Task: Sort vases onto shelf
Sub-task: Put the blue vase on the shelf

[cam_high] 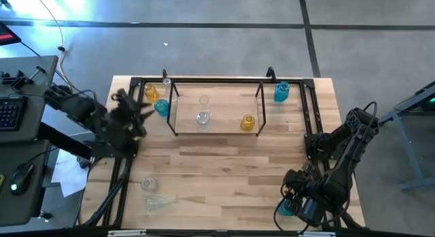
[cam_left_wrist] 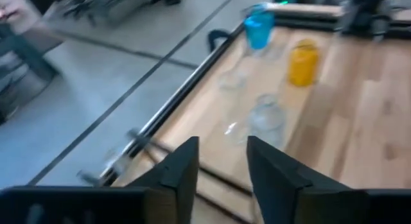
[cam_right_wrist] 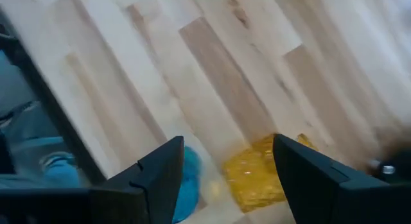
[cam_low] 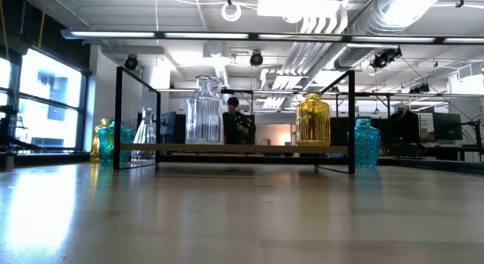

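Clear vase (cam_high: 158,203) lying flat, shelf (cam_high: 216,132) vases upright

**Open workshop under bright strip lights**

Grey concrete floor (cam_high: 224,33) spreads beyond the table, crossed by dark seams. Overhead run white ducts (cam_low: 333,22) and long ceiling lights (cam_low: 249,37). Tall windows (cam_low: 45,97) glow at one side. A desk with a keyboard (cam_high: 8,111) stands beside the table; a person (cam_low: 234,120) sits far back among monitors (cam_low: 446,128).

We see two dark, near-black jointed arms, blocky at the joints, with thin black cables looping beside the links. The left gripper (cam_left_wrist: 221,179) and right gripper (cam_right_wrist: 228,176) each end in two flat, angular black fingers.
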